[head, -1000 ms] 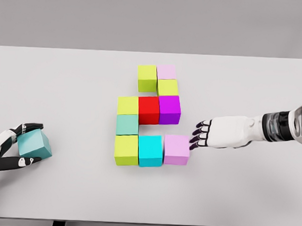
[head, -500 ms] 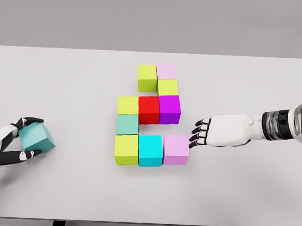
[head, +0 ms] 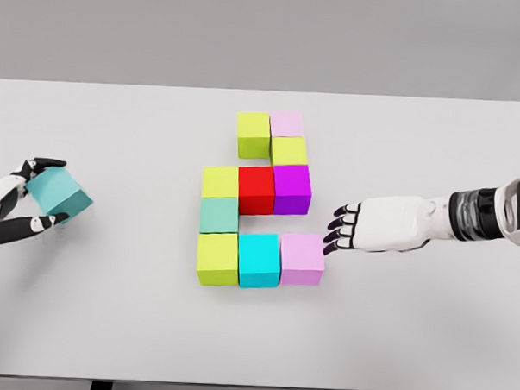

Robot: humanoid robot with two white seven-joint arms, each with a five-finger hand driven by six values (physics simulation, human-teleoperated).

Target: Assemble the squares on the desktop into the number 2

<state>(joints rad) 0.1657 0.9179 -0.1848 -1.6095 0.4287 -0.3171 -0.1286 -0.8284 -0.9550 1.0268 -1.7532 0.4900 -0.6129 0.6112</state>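
Coloured cubes form a figure in the middle of the white table: a lime cube and pale pink cube on top, a lime cube below, then lime, red and purple cubes, a teal-green cube, and a bottom row of lime, cyan and pink. My left hand is shut on a tilted teal cube at the far left, lifted off the table. My right hand is open, fingertips touching the pink cube's right side.
The table's front edge runs along the bottom of the head view. Bare tabletop lies between the held teal cube and the figure.
My left hand has raised the teal cube upward and slightly back. My right hand has edged left, nudging the pink cube against the cyan one.
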